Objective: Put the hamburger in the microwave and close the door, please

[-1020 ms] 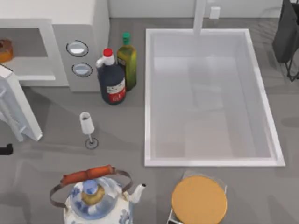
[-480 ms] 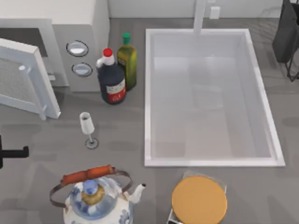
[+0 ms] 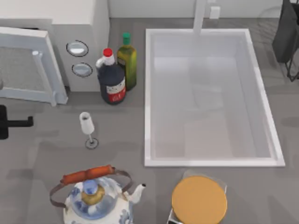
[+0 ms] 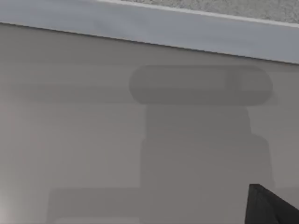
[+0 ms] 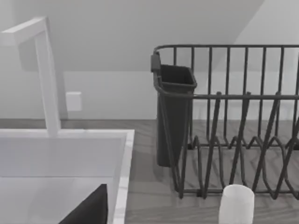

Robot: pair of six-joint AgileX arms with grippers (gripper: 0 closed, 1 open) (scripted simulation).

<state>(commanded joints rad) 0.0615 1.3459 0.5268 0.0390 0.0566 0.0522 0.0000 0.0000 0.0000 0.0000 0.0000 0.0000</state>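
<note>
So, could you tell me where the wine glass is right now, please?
In the top view, the wine glass stands upright on the table's left side, below the dark sauce bottle and above the kettle.

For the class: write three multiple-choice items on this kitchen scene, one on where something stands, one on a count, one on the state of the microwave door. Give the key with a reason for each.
1. Where does the wine glass stand?
A. in the sink
B. on the counter between the bottles and the kettle
C. on top of the microwave

2. How many round dials are on the microwave's panel?
A. one
B. two
C. four

3. How is the door?
A. wide open
C. taken off
B. nearly shut, still at a slight angle

Key: 1 B, the wine glass is on the grey counter, below the dark bottle and green bottle and above the kettle in the top view. 2 B, two silver-rimmed dials sit one above the other on the microwave. 3 B, the door lies across the opening with its handle edge still out from the panel; the left hand is just in front of it.
</note>
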